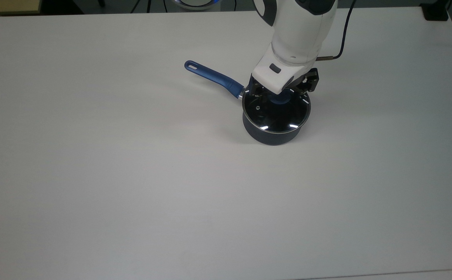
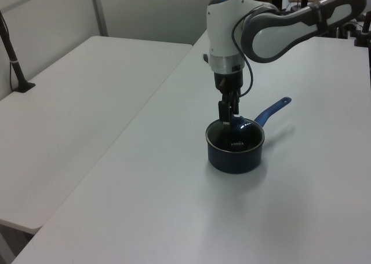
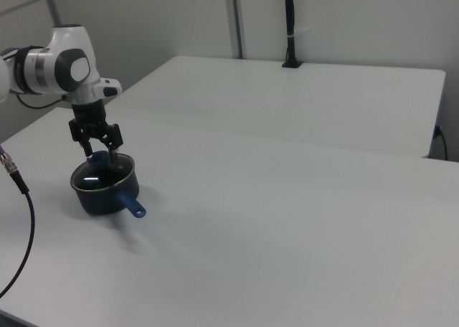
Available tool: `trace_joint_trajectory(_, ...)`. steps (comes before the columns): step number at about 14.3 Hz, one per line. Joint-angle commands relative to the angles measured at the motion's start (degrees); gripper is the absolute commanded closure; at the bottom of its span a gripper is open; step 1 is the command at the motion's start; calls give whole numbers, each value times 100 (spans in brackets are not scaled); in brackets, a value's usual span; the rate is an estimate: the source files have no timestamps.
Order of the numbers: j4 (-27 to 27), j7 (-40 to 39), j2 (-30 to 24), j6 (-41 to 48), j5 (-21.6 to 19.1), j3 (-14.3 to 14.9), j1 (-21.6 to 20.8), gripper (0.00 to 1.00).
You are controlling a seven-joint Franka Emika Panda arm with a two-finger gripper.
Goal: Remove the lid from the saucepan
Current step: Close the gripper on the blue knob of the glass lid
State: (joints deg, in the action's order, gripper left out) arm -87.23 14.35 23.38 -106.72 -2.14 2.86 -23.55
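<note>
The gripper (image 3: 101, 153) is seen with its fingers spread apart, one on either side of the blue knob (image 1: 278, 100). Directly beneath it, the lid (image 1: 276, 112) is seated on the saucepan (image 1: 271, 134).

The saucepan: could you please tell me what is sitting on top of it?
A glass lid covers the saucepan, and the open gripper straddles its blue knob. The arm hides part of the knob; through the glass, the inside looks dark.
</note>
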Motion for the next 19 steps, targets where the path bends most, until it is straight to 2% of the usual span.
trace_joint_trajectory(1,39,59,26,-112,135,-48,-36,14)
trace_joint_trajectory(7,39,94,-9,-95,135,-92,-62,28)
trace_joint_trajectory(10,39,94,-27,-95,135,-101,-62,31)
trace_joint_trajectory(11,39,94,-36,-77,135,-93,-62,35)
trace_joint_trajectory(13,39,94,-44,-69,127,-101,-53,54)
trace_joint_trajectory(14,39,94,-53,-68,127,-101,-53,58)
trace_joint_trajectory(19,39,77,-114,-42,127,-101,-36,66)
